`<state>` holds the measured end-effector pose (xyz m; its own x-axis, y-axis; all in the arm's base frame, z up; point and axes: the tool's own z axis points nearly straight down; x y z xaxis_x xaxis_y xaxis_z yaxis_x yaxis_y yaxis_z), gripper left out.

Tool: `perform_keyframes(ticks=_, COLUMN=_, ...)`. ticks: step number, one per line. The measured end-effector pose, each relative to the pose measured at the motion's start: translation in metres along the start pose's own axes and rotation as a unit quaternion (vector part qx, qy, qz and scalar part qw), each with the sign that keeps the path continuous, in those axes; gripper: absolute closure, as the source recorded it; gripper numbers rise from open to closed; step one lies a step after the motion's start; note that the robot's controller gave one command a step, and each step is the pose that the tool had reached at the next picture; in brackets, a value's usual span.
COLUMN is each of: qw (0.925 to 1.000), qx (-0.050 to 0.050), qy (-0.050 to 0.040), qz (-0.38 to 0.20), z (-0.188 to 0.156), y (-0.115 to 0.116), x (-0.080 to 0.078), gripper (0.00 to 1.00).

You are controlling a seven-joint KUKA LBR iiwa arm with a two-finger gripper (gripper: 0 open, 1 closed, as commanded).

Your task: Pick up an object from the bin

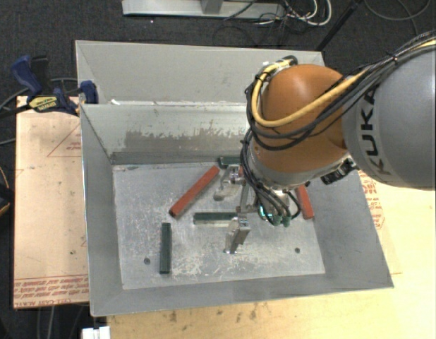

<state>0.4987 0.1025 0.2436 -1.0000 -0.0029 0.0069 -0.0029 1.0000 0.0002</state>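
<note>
camera view: nothing is lifted yet. the gripper is set low in the bin, fingers spread either side of the right end of a dark green bar lying mid-floor. closing and lifting are judged outstanding. an orange-red stick lies near the upper finger and could be caught. another green bar lies well apart.

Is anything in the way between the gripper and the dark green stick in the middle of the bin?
Nothing visible. The gripper is open over the right end of the green stick; the red stick lies apart, up-left.
</note>
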Motion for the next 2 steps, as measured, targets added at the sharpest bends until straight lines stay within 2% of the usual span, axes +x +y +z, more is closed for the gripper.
perform_keyframes(ticks=1, qw=1.0, qx=0.0, qy=-0.0035, qz=0.001, z=-0.003, y=-0.001, x=-0.001, gripper=0.0)
perform_keyframes(ticks=2, qw=0.9999, qx=-0.001, qy=-0.0074, qz=0.01, z=0.05, y=-0.015, x=-0.024, gripper=0.0)
